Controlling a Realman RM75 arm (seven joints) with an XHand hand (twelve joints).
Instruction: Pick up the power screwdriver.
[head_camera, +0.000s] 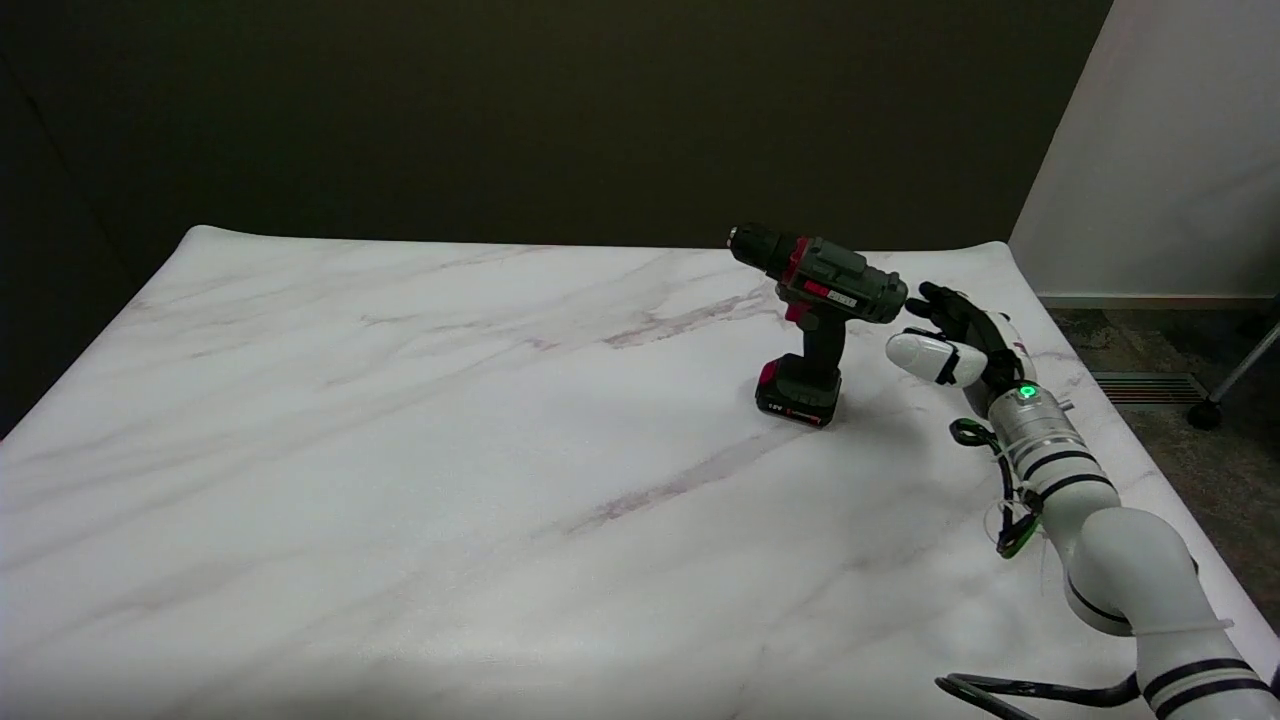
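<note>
On table (400, 450), upright dark-green power screwdriver (820, 300)

— What can't you make out around the power screwdriver (818, 318)?

— Your right hand (950, 340) just behind its rear: fingertips too dark to separate (contact unclear). The arm (1120, 560) runs off the lower-right edge.

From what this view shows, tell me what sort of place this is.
Probably a robot test lab: a marble-patterned table bearing only a power screwdriver, a dark backdrop, and the right hand reaching in.
</note>
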